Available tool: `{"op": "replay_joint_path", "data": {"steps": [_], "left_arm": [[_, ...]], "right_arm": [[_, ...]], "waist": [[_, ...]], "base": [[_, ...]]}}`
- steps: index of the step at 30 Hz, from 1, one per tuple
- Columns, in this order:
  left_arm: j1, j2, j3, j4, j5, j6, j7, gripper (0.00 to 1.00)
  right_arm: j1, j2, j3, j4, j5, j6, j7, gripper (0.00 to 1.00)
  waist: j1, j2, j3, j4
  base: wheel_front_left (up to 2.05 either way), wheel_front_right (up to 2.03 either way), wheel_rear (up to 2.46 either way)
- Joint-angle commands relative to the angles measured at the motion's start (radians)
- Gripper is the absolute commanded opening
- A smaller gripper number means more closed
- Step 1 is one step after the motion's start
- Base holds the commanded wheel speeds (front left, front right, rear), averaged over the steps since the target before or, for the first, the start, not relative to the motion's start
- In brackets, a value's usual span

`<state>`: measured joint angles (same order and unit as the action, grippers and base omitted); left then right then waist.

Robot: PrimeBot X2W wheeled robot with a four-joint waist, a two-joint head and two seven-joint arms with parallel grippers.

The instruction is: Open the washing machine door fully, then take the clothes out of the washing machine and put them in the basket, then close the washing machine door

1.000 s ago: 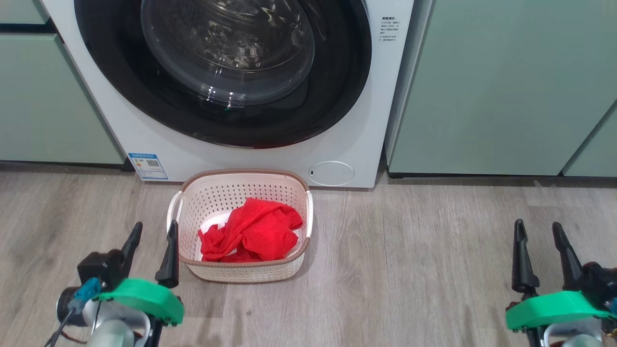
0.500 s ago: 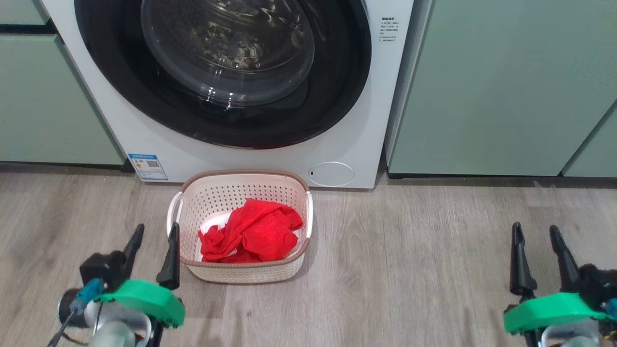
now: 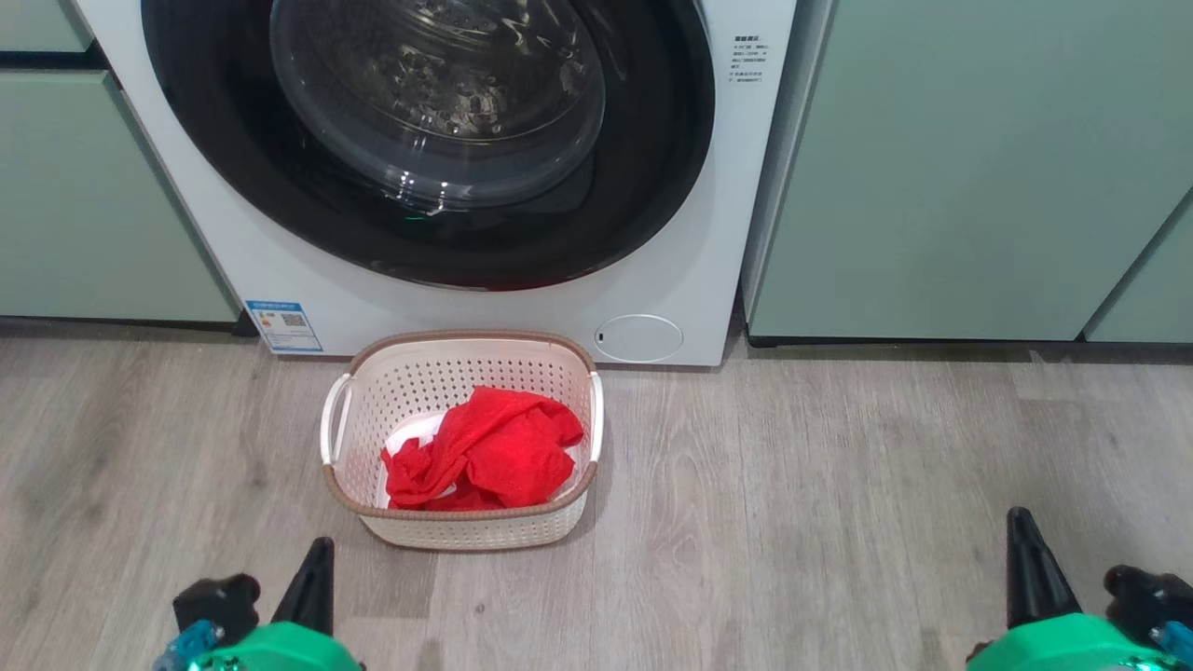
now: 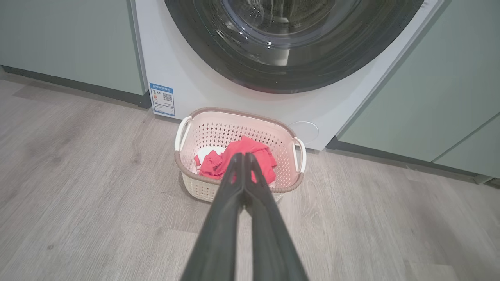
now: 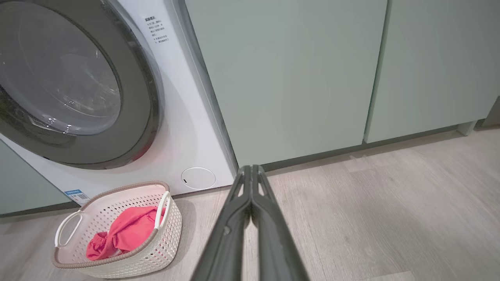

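The washing machine [image 3: 736, 214] stands ahead, its black-framed door [image 3: 429, 140] flush against the front. The red clothes [image 3: 485, 452] lie crumpled in the cream basket [image 3: 466, 531] on the floor before it. My left gripper [image 3: 312, 578] is low at the bottom left, short of the basket, shut with nothing in it; in the left wrist view its fingers [image 4: 244, 183] meet tip to tip. My right gripper [image 3: 1025, 559] is at the bottom right over bare floor, shut and empty, fingers [image 5: 252, 187] pressed together in the right wrist view.
Pale green cabinets [image 3: 969, 168] flank the machine on both sides. A small round white cover [image 3: 638, 337] sits at the machine's lower right, a blue label [image 3: 284, 326] at its lower left. Wood-look floor [image 3: 839, 485] spreads right of the basket.
Both grippers have closed from open to shut and dropped back toward the bottom edge of the head view. The basket, clothes and door have not moved.
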<state>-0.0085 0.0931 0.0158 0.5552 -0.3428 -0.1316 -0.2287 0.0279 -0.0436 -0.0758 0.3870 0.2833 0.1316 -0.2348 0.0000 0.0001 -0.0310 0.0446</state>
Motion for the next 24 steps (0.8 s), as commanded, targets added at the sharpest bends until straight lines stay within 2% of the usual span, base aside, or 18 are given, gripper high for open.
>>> {"op": "replay_joint_path", "data": {"steps": [1,24], "left_arm": [[-0.047,0.008,0.009,-0.036,-0.028,0.000,0.006,0.00],[-0.056,-0.002,0.024,-0.090,-0.265,0.000,0.068,0.00]], "right_arm": [[-0.033,-0.004,-0.004,-0.035,0.029,0.000,0.010,0.00],[-0.051,-0.005,-0.010,-0.057,0.276,0.000,0.074,0.00]], "waist": [[0.0000,-0.0001,0.000,-0.001],[0.0000,-0.0001,0.007,-0.009]], "base": [[0.00,0.00,0.00],[0.00,0.00,0.00]]}}
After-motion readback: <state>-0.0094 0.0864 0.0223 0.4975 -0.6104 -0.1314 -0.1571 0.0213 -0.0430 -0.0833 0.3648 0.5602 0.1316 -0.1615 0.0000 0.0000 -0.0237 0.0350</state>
